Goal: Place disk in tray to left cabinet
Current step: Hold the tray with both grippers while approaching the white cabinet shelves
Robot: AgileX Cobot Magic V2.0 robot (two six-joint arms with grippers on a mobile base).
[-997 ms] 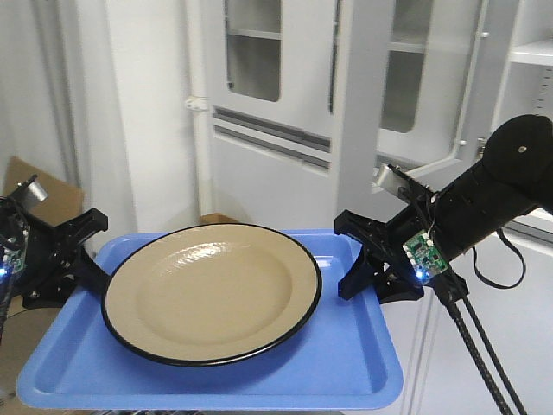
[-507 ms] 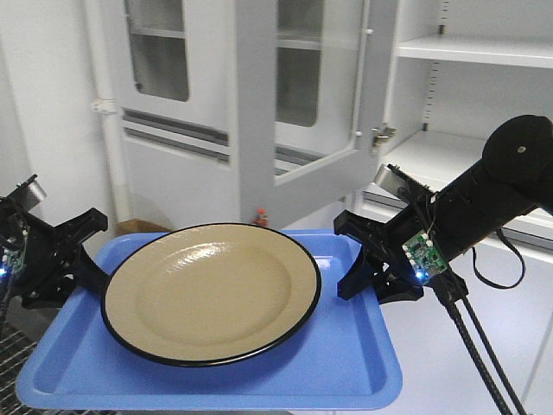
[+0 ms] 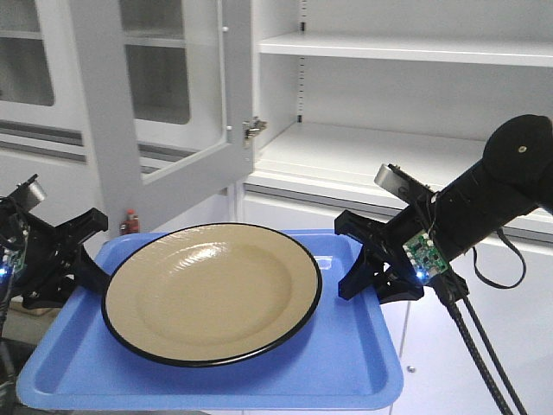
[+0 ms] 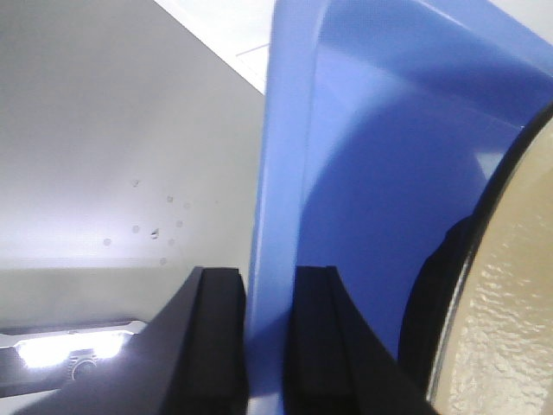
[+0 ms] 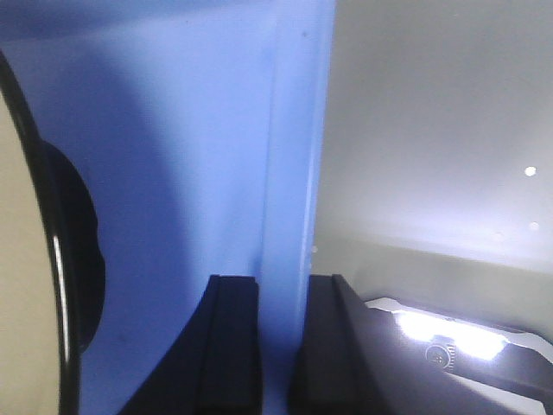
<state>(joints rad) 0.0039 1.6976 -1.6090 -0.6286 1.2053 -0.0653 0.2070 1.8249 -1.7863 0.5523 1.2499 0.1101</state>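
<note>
Squarely in the front view, the tray (image 3: 346,367) is carried in the air between the two arms, close to level. The disk (image 3: 212,290) lies tilted inside it, set toward the left and far side. Its black rim runs close to the tray's left lip, while bare blue floor shows along the near edge and on the right.

Behind the tray stands the cabinet (image 3: 285,95). Its glass-paned door (image 3: 155,95) is swung open on the left, and two wide shelves (image 3: 389,151) show to the right of it. The tray is in front of the cabinet and rests on neither shelf.

At the left, the left gripper (image 3: 97,259) reaches in from the picture's edge. It is clamped on the tray's left lip — in the wrist view its black fingers (image 4: 216,346) sit one outside and one inside the lip, pinching it.

At the right, the right gripper (image 3: 356,264) grips the right lip near the far corner in the same way, with a finger on each side of the blue edge. Its arm slopes down from a round black joint (image 3: 518,147) at the upper right, and dark cables (image 3: 471,333) hang below the wrist.
</note>
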